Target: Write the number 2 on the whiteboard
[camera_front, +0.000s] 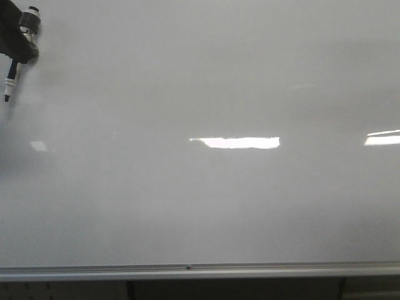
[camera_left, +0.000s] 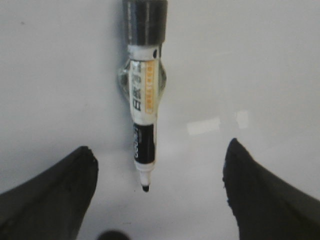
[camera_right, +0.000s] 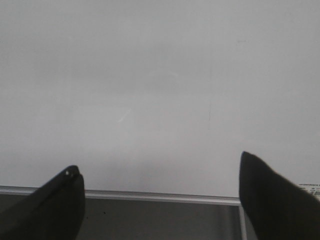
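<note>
L gripper [camera_left: 160, 200]: fingers [camera_left: 55, 195] spread wide, nothing pinched between them. Marker [camera_left: 144, 105] sits on a small clear holder on the board, centred between the fingers, uncapped, black tip pointing toward the near edge. Tip looks just off the surface or barely touching; can't tell which. In front view the L arm hangs by the marker [camera_front: 10, 80] at the far upper-left corner of the board, tip down.

R gripper [camera_right: 160, 200]: fingers [camera_right: 272, 200] also spread, holding nothing, hovering near the board's lower edge rail.

Whiteboard [camera_front: 200, 206]: glossy white-grey, fills nearly the whole front view, silver rail along the near edge. Bright rectangular light reflections [camera_front: 236, 142] mid-board and at right edge. No number 2 visible on the board in any view; surface reads unmarked apart from faint smudges in R wrist view.
</note>
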Available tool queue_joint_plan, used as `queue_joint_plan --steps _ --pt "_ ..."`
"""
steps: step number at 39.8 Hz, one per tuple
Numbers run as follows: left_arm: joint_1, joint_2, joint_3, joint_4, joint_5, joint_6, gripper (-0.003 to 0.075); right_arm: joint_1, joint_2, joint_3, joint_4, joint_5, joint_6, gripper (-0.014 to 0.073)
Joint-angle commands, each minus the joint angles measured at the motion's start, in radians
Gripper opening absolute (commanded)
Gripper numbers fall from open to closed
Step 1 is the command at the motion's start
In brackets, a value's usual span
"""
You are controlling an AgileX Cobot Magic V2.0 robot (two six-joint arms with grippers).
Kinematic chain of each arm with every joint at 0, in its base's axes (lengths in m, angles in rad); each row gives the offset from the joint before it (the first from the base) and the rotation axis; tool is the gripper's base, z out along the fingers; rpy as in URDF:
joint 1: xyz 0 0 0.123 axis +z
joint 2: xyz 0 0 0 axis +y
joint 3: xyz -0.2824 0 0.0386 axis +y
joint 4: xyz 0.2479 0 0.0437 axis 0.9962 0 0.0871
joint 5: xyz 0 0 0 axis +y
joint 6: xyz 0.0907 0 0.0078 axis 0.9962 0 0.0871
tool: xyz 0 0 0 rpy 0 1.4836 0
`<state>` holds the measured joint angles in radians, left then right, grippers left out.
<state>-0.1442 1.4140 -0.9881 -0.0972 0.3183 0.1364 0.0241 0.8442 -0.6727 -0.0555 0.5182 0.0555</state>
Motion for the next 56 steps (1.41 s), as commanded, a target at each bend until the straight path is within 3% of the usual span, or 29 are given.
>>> queue_joint_plan --steps 1,18,42,56 --pt "-0.005 0.018 -0.053 -0.006 -0.104 0.003 0.0512 -0.004 -0.003 -0.036 -0.014 -0.066 -0.013 0.0645" --pt "-0.005 0.106 -0.062 -0.006 -0.221 0.003 0.0487 -0.004 -0.003 -0.036 -0.014 -0.070 -0.013 0.0645" --pt "-0.005 0.126 -0.062 0.000 -0.216 0.003 0.0114 -0.004 -0.003 -0.036 -0.014 -0.073 -0.013 0.0645" --pt "-0.005 0.060 -0.062 0.008 -0.097 0.017 -0.0009 -0.004 -0.004 -0.056 0.008 -0.057 -0.013 0.0645"
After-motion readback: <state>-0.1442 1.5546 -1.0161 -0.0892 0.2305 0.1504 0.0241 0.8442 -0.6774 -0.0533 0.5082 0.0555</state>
